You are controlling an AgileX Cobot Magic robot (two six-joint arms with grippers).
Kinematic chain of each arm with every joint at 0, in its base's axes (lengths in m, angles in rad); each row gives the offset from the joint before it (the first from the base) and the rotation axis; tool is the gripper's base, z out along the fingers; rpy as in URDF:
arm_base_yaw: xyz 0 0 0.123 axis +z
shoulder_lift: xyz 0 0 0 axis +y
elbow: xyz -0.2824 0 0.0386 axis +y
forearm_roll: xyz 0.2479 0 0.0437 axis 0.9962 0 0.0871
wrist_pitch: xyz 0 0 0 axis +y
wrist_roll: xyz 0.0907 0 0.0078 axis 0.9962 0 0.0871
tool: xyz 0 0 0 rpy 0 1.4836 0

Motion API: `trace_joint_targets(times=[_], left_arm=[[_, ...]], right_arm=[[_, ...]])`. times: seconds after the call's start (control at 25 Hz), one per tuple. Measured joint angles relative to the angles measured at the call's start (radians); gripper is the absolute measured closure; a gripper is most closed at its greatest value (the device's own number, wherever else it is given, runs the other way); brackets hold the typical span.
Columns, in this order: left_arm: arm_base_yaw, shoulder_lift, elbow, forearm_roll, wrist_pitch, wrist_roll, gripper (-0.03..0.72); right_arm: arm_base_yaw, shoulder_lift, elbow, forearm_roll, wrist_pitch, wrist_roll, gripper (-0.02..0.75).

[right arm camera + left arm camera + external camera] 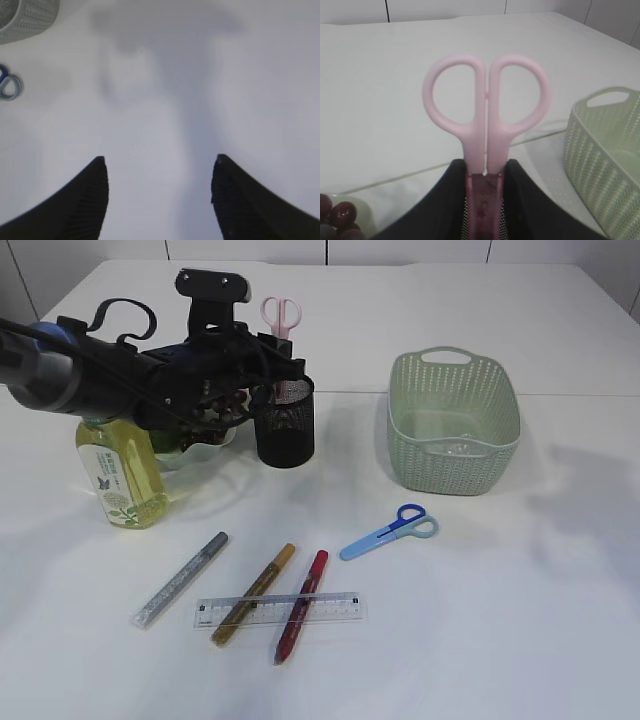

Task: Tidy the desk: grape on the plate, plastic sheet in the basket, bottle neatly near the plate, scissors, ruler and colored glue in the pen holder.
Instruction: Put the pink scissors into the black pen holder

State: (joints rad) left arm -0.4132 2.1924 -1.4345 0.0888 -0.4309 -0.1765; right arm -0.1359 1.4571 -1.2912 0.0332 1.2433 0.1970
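bottle [122,476]: green leaf label, text illegible | pink scissors [486,107]: handles up, clamped by left gripper [485,175] | right gripper [160,172]: jaws apart, empty

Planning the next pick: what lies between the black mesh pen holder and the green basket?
Only bare white table between black mesh pen holder and green basket, exterior view.

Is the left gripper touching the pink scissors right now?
Touching. In the left wrist view the left gripper's two dark fingers press against both sides of the pink scissors just below the handles, no gap visible, with the blades pointing down.
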Motion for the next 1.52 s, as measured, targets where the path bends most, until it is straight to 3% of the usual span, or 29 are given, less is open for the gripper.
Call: trace_joint_targets(times=[1.08, 1.52], left_arm=[[0.000, 0.000, 0.000, 0.000, 0.011, 0.000, 0.465], [-0.007, -0.116, 0.000, 0.020, 0.235, 0.000, 0.459]], right_arm=[[0.000, 0.000, 0.000, 0.000, 0.000, -0.002, 0.230], [0.000, 0.000, 0.000, -0.001, 0.000, -0.002, 0.231]])
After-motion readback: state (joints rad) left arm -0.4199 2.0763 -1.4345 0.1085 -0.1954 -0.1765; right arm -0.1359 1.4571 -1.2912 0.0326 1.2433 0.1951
